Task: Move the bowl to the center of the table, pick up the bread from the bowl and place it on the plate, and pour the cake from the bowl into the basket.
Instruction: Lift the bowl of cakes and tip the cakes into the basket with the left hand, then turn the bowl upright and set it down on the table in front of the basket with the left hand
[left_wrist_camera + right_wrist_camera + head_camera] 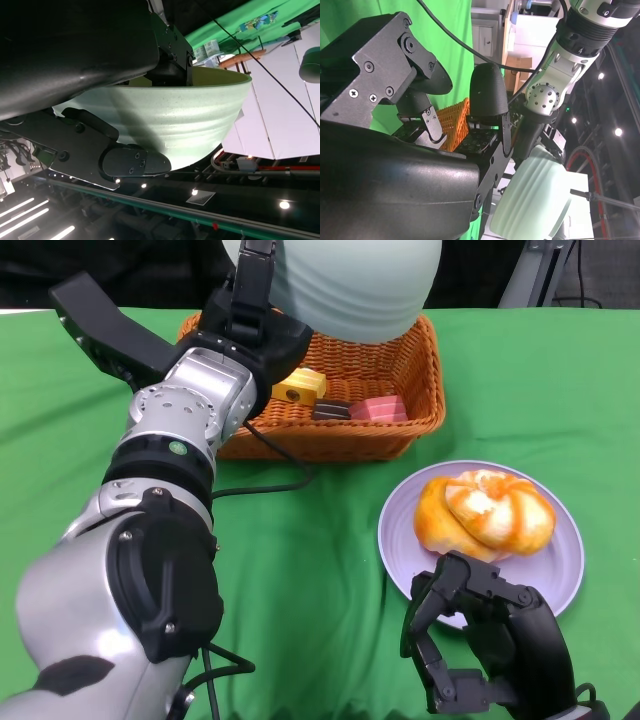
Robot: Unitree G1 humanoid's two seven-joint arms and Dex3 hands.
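My left hand (250, 315) grips the pale green bowl (350, 285) by its rim and holds it tipped over the wicker basket (420, 405). Its ribbed outside fills the left wrist view, bowl (185, 125) pressed between my fingers (132, 162). In the basket lie a yellow cake piece (299, 387), a dark one (331, 410) and a pink one (380, 408). The orange-and-white bread (485, 512) sits on the lilac plate (560, 570). My right hand (480, 650) hangs at the plate's near edge, fingers curled apart, holding nothing. The right wrist view shows the bowl (532, 200) and basket (457, 122).
A green cloth (310, 570) covers the table. A black cable (265, 485) runs from my left forearm across the cloth in front of the basket. Bare cloth lies left of the plate and right of the basket.
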